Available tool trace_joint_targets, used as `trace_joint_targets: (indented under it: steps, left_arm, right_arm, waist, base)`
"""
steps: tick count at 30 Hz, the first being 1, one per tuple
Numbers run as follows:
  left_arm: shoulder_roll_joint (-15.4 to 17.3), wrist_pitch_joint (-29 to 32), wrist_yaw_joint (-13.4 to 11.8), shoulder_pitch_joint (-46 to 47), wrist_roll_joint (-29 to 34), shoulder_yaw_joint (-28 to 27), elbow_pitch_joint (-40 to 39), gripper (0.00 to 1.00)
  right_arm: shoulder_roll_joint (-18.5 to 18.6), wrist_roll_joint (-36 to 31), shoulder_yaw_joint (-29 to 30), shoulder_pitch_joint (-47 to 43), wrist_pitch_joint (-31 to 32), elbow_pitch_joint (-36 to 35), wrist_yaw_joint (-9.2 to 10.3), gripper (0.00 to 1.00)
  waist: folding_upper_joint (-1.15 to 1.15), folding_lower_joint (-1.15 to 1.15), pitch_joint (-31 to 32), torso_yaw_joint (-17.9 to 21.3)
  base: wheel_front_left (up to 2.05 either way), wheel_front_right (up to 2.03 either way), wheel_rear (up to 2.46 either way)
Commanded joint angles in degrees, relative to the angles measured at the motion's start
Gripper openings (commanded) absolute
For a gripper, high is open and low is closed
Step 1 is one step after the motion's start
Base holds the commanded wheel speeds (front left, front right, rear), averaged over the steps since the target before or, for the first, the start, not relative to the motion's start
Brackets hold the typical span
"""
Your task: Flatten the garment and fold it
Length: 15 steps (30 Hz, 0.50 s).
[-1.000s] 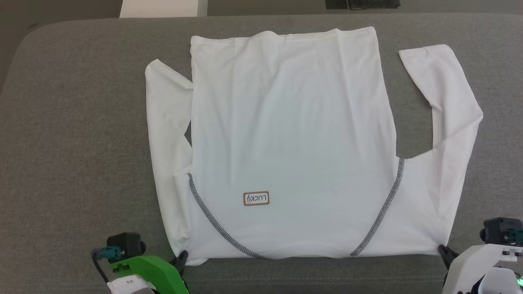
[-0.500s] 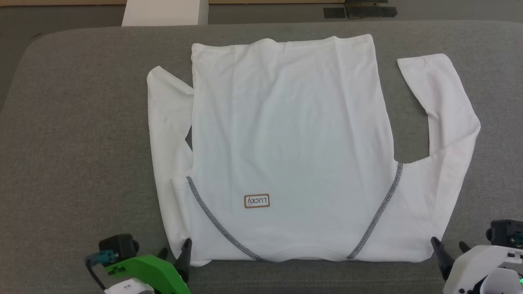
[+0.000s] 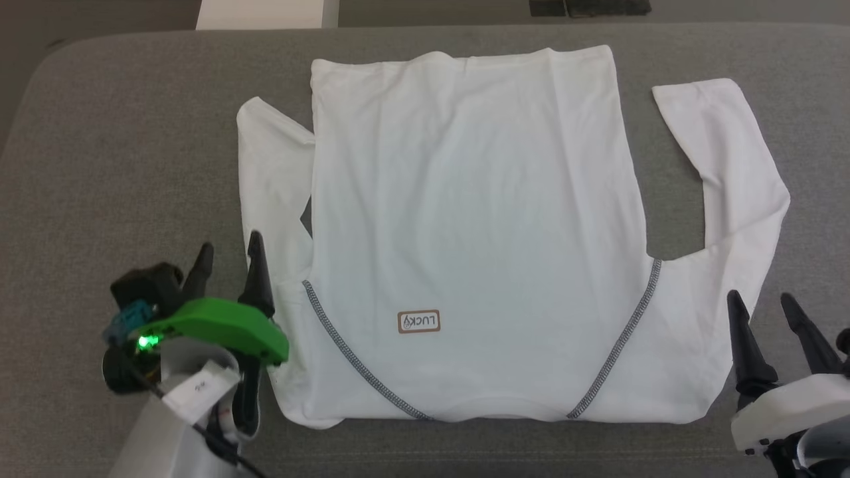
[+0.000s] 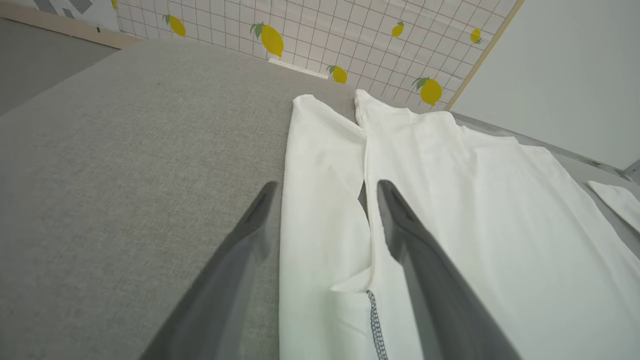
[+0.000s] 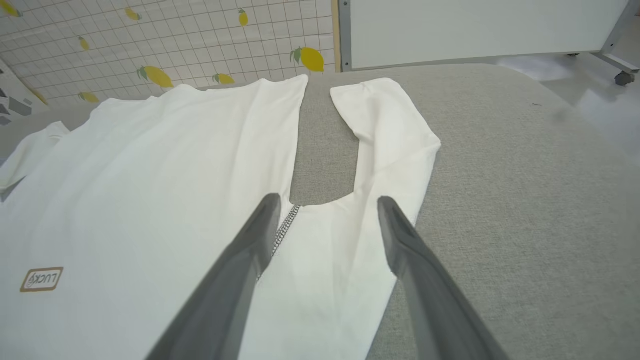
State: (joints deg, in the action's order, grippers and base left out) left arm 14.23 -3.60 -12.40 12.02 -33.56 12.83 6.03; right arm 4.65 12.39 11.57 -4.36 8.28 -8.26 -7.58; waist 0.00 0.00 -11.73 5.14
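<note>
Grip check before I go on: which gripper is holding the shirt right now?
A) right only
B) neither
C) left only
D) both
B: the left gripper and the right gripper both have their fingers spread apart with no cloth pinched between them, and the garment lies flat on the grey surface.

Left arm (image 3: 212,326), right arm (image 3: 790,406): jaws spread wide.

Right claw (image 3: 758,297) body cut off, lower corner.
</note>
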Motion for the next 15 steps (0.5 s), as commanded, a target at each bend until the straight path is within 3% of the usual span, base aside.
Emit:
trace_joint_targets:
  steps: [1, 6, 12, 15]
  left_arm:
    - [0.01, 0.28, 0.08, 4.33, 1.24, 0.55, 2.04, 1.0]
    - [0.72, 3.42, 0.87, 17.34, 2.93, 1.62, 9.83, 1.0]
    - [5.54, 10.24, 3.15, 31.35, 3.84, 1.42, 16.35, 1.0]
    - [9.71, 15.49, 4.7, 36.94, 4.63, 1.69, 17.75, 1.0]
  right_arm:
    - [0.38, -0.25, -0.57, 1.49, -0.84, -0.18, 0.09, 1.0]
    - [1.25, 0.5, -2.65, 4.48, -1.59, -1.19, 0.09, 1.0]
    - [2.69, 2.11, -4.22, 8.81, -3.26, -2.23, 0.09, 1.0]
    - [2.97, 2.87, -5.16, 11.45, -3.92, -2.27, 0.09, 1.0]
  waist:
    - [0.0, 0.0, -2.25, -0.25]
    - [0.0, 0.0, -6.48, 1.14]
    - [0.0, 0.0, -12.81, 4.7]
    - [0.0, 0.0, -16.61, 6.98]
  base:
    - [0.0, 0.0, 0.0]
    - [0.0, 0.0, 0.0]
    - [0.0, 0.0, 0.0]
    - [0.0, 0.0, 0.0]
